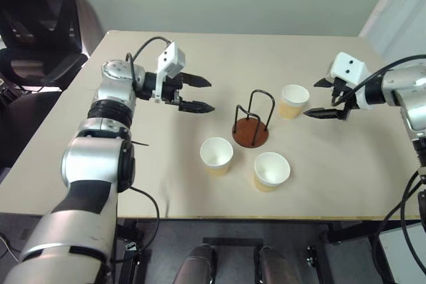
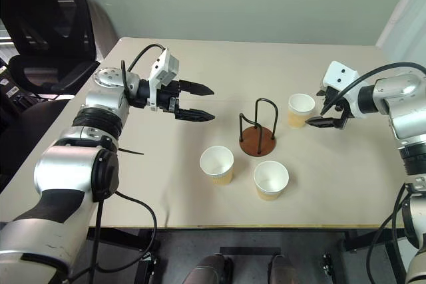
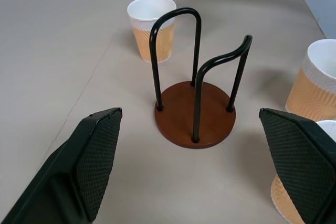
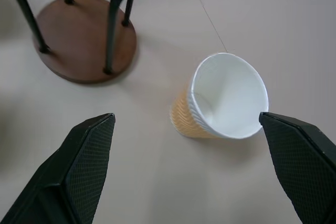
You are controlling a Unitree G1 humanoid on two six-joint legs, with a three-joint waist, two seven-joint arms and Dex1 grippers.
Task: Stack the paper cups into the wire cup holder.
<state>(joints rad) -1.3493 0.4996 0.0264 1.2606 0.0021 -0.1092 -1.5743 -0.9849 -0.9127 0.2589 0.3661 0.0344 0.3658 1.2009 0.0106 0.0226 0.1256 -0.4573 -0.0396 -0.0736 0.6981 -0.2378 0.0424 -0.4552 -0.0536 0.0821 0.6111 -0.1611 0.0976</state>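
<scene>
Paper cups: two stand upright at the near edge of the surface (image 1: 60,164), one (image 1: 216,155) at 7 o'clock from the wire cup holder (image 1: 252,123), one (image 1: 271,170) at 5 o'clock. Third cup (image 1: 293,101) stands at 2 o'clock, upright axis, just left of the right tool (image 1: 324,104), jaws spread, empty. Left tool (image 1: 198,94), spread, empty, lies farther off at 9 o'clock. Right arm is nearer.

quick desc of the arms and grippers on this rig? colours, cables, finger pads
Both arms are silver-grey rounded shells with black joint bands. Each wrist carries a white camera block fed by a looping black cable. The left gripper and the right gripper each have two black tapered fingers; the wrist views show a fine cross-hatched texture on the pads.
</scene>
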